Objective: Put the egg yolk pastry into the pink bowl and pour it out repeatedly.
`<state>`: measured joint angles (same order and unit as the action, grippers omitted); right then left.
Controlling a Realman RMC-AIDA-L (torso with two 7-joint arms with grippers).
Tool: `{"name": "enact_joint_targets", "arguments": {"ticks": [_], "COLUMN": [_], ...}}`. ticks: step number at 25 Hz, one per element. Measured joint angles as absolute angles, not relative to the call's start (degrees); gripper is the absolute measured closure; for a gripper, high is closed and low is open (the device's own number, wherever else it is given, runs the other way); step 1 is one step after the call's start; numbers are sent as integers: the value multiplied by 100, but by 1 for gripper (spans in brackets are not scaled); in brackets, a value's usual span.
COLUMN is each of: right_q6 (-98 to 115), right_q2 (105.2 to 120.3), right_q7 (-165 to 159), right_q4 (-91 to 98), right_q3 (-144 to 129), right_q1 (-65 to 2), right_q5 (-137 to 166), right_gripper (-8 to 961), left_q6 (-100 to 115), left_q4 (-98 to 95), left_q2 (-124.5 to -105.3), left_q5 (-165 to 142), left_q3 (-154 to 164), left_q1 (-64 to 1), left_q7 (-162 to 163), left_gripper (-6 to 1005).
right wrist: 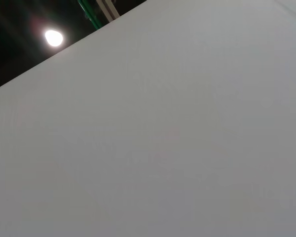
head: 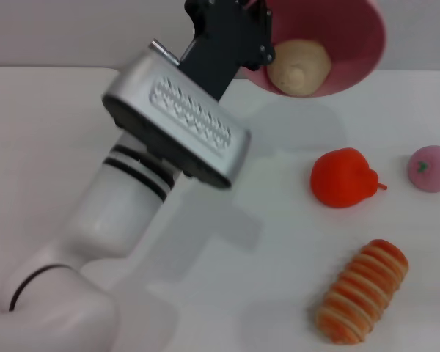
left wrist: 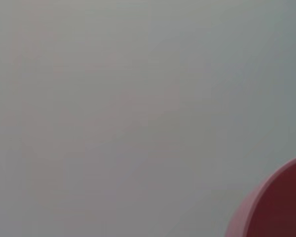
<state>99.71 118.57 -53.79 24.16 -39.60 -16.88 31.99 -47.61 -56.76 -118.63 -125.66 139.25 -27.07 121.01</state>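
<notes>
The pink bowl (head: 352, 44) is lifted off the table at the top of the head view and tilted toward me. My left gripper (head: 255, 38) is shut on the bowl's left rim. The egg yolk pastry (head: 301, 67), a pale cream lump, lies inside the bowl against its lower wall. An edge of the pink bowl (left wrist: 271, 207) also shows in the left wrist view. My right arm is out of view; its wrist camera shows a blank wall and, in the top-left corner, a lit lamp in the dark.
On the white table (head: 51, 147) to the right lie a red-orange fruit (head: 345, 178), a small pink round fruit (head: 431, 168) with a green stem, and an orange-and-cream striped bread roll (head: 361, 291). My left arm (head: 125, 198) crosses the table's left half.
</notes>
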Motion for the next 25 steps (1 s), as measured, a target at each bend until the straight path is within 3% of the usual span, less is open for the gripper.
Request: {"name": "enact_joint_targets", "arguments": {"ticks": [25], "right_q6": [9943], "right_q2": [11874], "right_q7": [-5378], "right_q4": [2381], "right_q3": [-3965], "right_q1": [-1752], "right_q5": [3199], "right_gripper": [306], "left_q6": [-6291], "left_q4": [-5593], "left_q2": [-11864], "left_q5": [-12780], "left_q3": [14435], "left_q1": [-2729], "left_q7": [11649], "left_gripper": [965]}}
